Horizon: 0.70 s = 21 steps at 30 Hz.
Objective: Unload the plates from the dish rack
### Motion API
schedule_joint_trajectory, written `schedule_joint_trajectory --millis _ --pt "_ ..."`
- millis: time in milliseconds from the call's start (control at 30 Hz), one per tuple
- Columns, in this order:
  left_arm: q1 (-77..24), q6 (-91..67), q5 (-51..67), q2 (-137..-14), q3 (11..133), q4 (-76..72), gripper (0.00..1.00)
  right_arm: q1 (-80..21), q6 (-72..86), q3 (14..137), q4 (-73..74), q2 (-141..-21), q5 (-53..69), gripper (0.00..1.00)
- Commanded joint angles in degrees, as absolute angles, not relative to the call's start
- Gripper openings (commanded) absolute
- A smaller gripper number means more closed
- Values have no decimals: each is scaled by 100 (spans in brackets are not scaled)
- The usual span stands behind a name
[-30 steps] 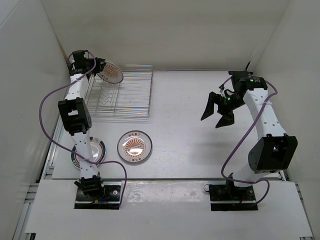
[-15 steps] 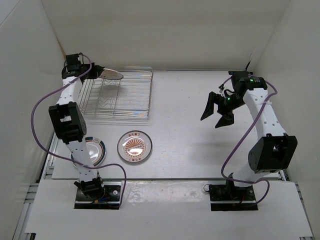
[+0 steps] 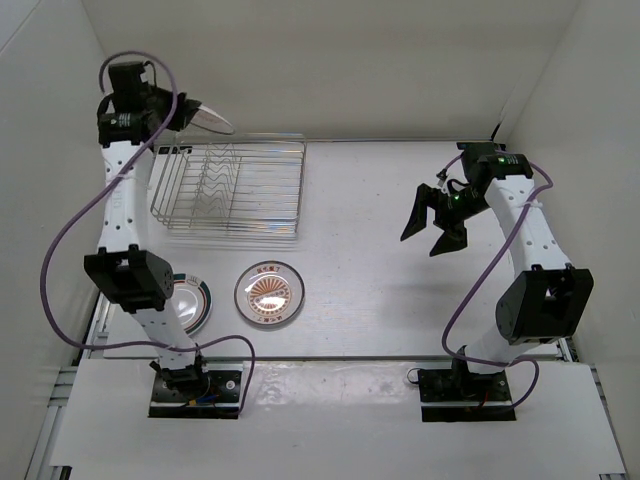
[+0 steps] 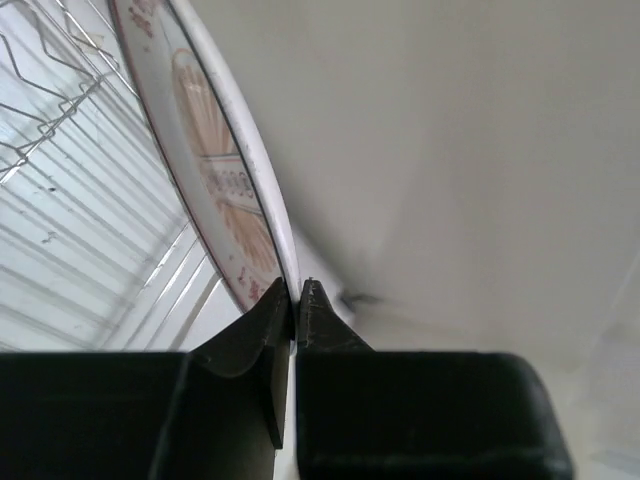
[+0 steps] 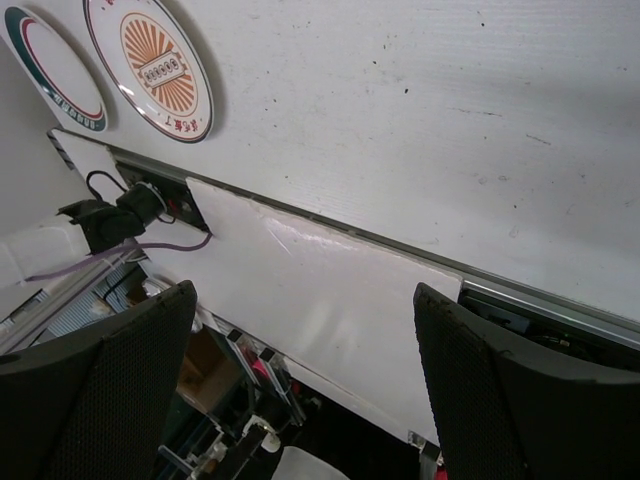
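Room: plain white walls [image 3: 330,60] on three sides.
Surface [image 3: 380,280]: flat and white, with small dark specks in the right wrist view.
Dish rack [image 3: 235,190]: silver wire, at the far left of the surface. I see no plate left between its tines.
Left arm [image 3: 120,200]: a second ago it was bent low over the rack's far left corner. Now it is stretched up tall.
What that means: the last plate is out of the rack. I think it only has to come down and lie on the surface by the other two.
Held plate [image 3: 212,120]: white with an orange sunburst, high in the air past the rack's far left corner, seen nearly edge-on.
Sunburst plate [image 3: 269,293]: flat on the surface, in front of the rack.
Green-rimmed plate [image 3: 196,300]: just left of it, partly hidden by the left arm.
Left gripper [image 4: 296,293]: pinched tight on the held plate's rim.
Right gripper [image 3: 425,240]: spread wide, holding nothing, up over the right side of the surface.
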State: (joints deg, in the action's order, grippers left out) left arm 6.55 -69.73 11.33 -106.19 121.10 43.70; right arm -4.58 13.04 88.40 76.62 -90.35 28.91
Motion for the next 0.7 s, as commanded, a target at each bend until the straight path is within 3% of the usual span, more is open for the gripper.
schedule_joint_trajectory --millis 0,133,200,233,267,367,667 --pt "-646 -4780 362 -10037 13050 6059 0 -431 1239 8886 7928 -9105 3059 90" --pt "-2247 -3421 -1093 -9336 11423 6898 0 -448 1239 8886 7936 -9167 3120 90" --pt "-3600 -2692 -2228 -9185 11015 7005 0 -439 1213 8868 7937 -9220 3181 90" --pt "-4021 -2411 -3068 -9228 10943 6961 0 -439 1230 8851 7928 -9220 3208 90" --pt "-5104 -1338 -3894 -9289 10934 6900 0 -431 1222 8833 7928 -9211 3191 90" --pt "-5964 -642 -5164 -9851 11170 7179 0 -431 1213 8807 7928 -9193 3182 90" --pt "-6539 -983 -4325 -9844 10187 7838 0 -439 1222 8543 7919 -9044 3208 90"
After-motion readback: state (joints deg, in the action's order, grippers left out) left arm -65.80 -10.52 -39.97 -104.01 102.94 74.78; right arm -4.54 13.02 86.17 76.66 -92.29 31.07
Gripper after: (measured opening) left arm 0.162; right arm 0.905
